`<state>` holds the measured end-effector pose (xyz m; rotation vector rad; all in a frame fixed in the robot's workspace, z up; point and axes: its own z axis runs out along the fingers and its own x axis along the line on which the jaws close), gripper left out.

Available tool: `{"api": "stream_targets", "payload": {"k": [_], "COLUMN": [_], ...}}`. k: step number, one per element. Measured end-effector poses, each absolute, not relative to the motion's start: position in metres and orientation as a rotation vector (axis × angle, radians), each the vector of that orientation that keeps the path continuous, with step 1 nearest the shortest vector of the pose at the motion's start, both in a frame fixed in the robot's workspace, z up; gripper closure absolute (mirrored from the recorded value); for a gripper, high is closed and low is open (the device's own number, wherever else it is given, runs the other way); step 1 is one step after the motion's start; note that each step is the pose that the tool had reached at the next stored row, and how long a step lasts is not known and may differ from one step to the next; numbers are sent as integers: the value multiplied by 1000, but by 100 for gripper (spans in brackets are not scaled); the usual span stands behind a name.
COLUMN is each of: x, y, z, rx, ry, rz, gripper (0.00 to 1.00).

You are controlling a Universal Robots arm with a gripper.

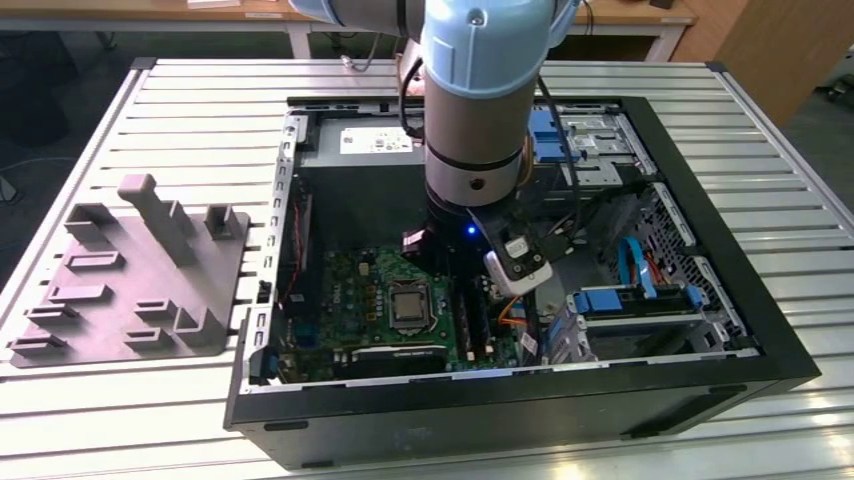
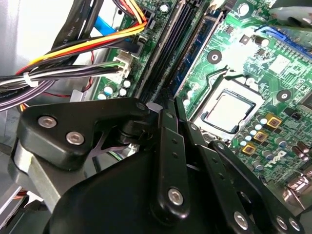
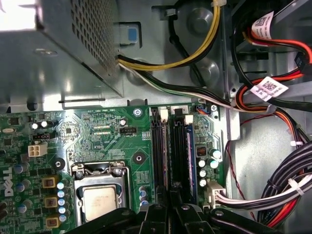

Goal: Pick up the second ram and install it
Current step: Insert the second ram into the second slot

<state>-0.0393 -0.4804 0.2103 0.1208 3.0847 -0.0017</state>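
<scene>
Black gripper [image 2: 168, 109] fingers stand close together over the memory slots on the green motherboard [image 3: 105, 129], pinching the second ram [image 3: 178, 151], which stands upright in a slot beside the processor socket [image 3: 100, 195].

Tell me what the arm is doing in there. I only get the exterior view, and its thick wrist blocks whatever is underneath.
Observer: In the first wrist view the gripper sits right above the long black memory slots, lined up along them.
Operator: Is it holding anything?
Observer: I cannot tell. The second wrist view does show the slots running out from under the gripper, next to the processor socket.
Operator: Is anything in the way?
Observer: A bundle of wires held by a white tie plugs into a white connector beside the slots, off to one side of the gripper.
</scene>
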Motion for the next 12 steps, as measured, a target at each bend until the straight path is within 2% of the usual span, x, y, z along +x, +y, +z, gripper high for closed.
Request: {"api": "stream_targets", "payload": {"k": [7,8,9,10,12], "x": [-39,-39,-39,-39,-39], "y": [-480,-480,-480,-480,-480], "z": [209,209,210,210,210], "rx": [121,121,121,121,121], "ry": [3084,3084,3084,3085,3085], "rz": [1,1,-1,-1,-2], "gripper": [85,80,80,73,73]}}
